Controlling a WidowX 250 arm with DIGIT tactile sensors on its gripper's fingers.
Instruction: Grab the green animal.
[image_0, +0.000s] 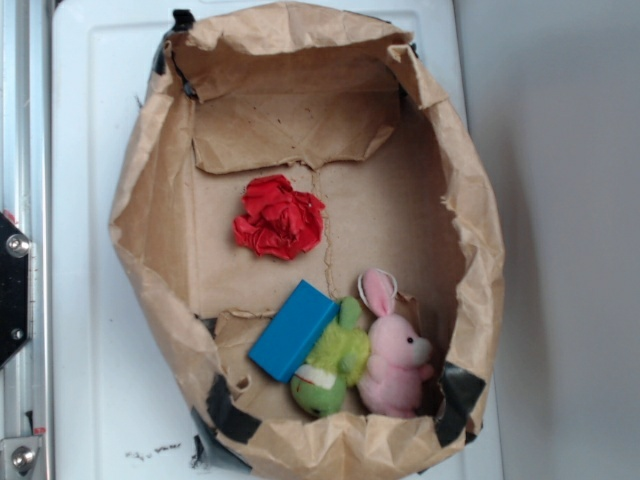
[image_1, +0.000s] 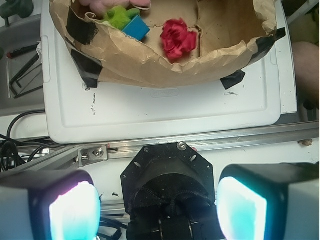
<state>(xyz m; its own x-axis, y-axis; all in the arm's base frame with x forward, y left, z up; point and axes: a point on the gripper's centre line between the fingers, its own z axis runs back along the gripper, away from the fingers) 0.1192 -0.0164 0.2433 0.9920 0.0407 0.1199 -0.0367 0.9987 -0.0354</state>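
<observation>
In the wrist view we see our gripper (image_1: 156, 207) with its two glowing fingers (image_1: 72, 210) set wide apart and nothing between them, hanging over the black mount (image_1: 167, 172) and the metal rail (image_1: 240, 137), outside the paper bag. The brown paper bag (image_1: 150, 60) lies well ahead of the fingertips on the white tray (image_1: 165, 107), its crumpled rim patched with black tape. The green animal (image_1: 119, 17) sits far ahead of the fingers and off toward the left one, deep inside the bag, and well apart from both pads. From the exterior view we find it at the near end of the bag floor: the green animal (image_0: 333, 362) lies with its rounder dark green head toward the rim, pressed against the pink bunny (image_0: 397, 362) on one side and touching the blue block (image_0: 293, 330) on the other, the block leaning tilted against it. A red crumpled ball (image_0: 279, 216) rests apart from these three, nearer the middle of the bag; it may be paper or cloth, as the picture is too soft to tell.
</observation>
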